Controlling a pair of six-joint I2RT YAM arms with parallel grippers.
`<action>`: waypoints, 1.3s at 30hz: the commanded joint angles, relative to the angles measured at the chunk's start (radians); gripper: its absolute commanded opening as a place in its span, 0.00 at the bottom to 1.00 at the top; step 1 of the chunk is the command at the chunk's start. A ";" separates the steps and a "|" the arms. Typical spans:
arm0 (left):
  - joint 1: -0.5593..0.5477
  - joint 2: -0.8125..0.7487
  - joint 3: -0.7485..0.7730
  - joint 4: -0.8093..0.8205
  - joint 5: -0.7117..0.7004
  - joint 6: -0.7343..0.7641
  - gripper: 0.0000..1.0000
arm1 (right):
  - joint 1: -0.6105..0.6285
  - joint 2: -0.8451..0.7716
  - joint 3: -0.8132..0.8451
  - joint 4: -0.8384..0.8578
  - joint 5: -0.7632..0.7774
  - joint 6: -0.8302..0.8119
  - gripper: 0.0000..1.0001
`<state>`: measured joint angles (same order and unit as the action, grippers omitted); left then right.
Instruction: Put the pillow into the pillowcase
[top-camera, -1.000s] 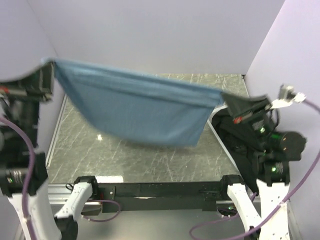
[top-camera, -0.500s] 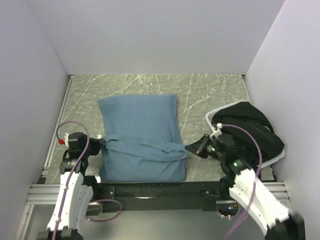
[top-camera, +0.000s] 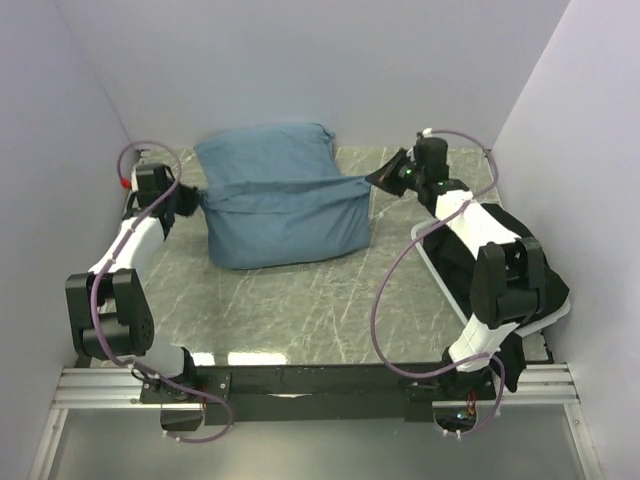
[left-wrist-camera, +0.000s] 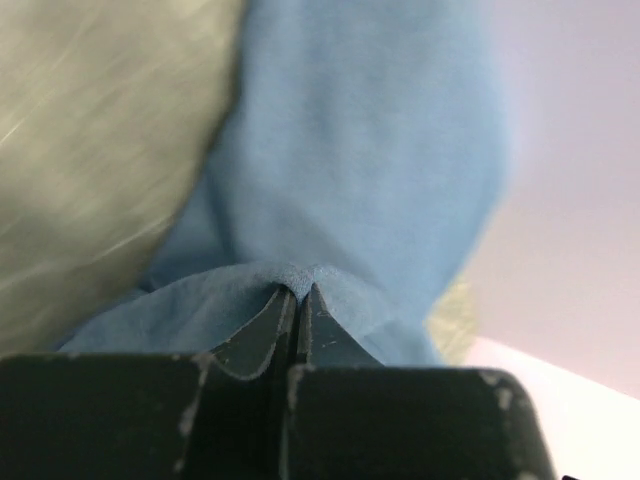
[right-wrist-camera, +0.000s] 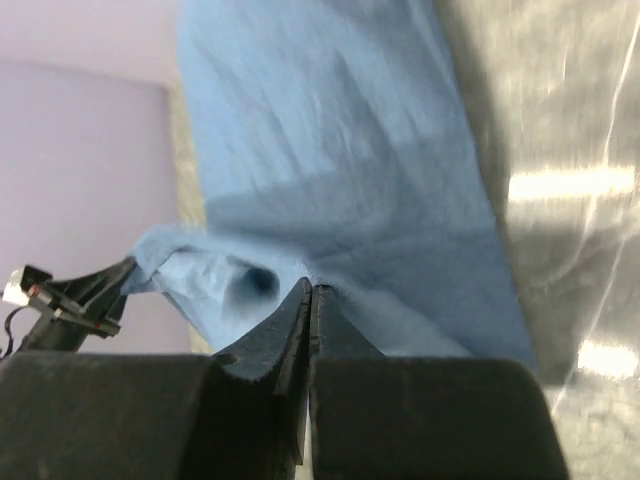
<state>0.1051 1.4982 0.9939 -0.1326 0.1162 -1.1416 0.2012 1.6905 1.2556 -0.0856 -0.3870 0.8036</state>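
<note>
The dusty-blue pillowcase (top-camera: 280, 200) is flat and empty at the far middle of the table, its near hem stretched taut between both grippers. My left gripper (top-camera: 192, 197) is shut on the hem's left corner; in the left wrist view its tips (left-wrist-camera: 297, 291) pinch blue cloth (left-wrist-camera: 360, 150). My right gripper (top-camera: 377, 180) is shut on the right corner, its tips (right-wrist-camera: 310, 287) biting the cloth (right-wrist-camera: 340, 130). The pillow is hidden; no cream surface shows in any view.
A black fabric bundle (top-camera: 470, 270) fills a white tray (top-camera: 432, 262) at the right, under my right arm. Lilac walls (top-camera: 300, 70) close in the back and both sides. A black rail (top-camera: 320, 378) runs along the near edge.
A second ago the pillowcase hung in the air between raised grippers. Half a second ago it lay at the near edge. Now both arms reach far, with it at the back.
</note>
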 joint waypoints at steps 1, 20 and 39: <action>0.010 -0.024 0.092 0.015 0.016 0.051 0.01 | -0.019 -0.037 0.061 -0.033 -0.041 -0.011 0.00; 0.016 -1.245 -0.324 -0.883 -0.311 -0.113 0.06 | -0.028 -1.170 -0.788 -0.428 -0.056 0.028 0.00; 0.018 -1.311 -0.219 -0.841 -0.130 0.011 0.55 | -0.028 -1.507 -0.725 -0.771 -0.007 0.020 0.58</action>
<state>0.1146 0.0948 0.8177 -1.1473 -0.1421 -1.2240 0.1761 0.1036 0.4530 -0.9226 -0.4088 0.8734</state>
